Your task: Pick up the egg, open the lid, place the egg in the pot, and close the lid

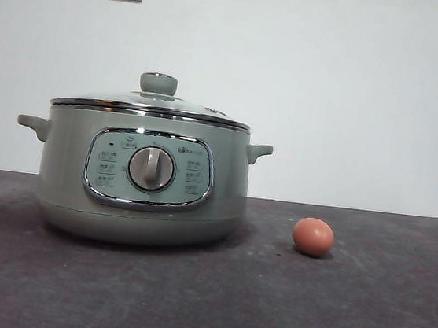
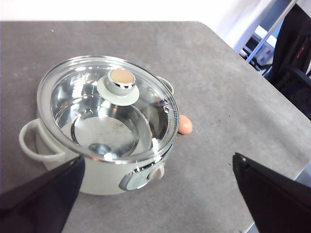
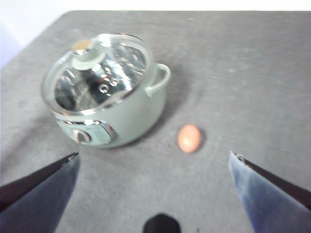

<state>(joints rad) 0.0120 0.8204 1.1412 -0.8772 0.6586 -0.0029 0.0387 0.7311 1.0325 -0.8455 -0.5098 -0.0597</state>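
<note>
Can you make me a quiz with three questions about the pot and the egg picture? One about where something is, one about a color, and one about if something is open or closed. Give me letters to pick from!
1. Where is the egg?
A. On the table beside the pot
B. Inside the pot
C. On top of the lid

2. What color is the pot?
A. Bright red
B. Pale green
C. Black

3. How is the lid?
A. Lying on the table
B. Held up by a gripper
C. Sitting on the pot, closed

Answers:
1. A, the egg lies on the grey table, apart from the pot.
2. B, the pot's body and handles are pale green.
3. C, the glass lid rests on the pot's rim, and both the left gripper and the right gripper are open and hold nothing.
</note>
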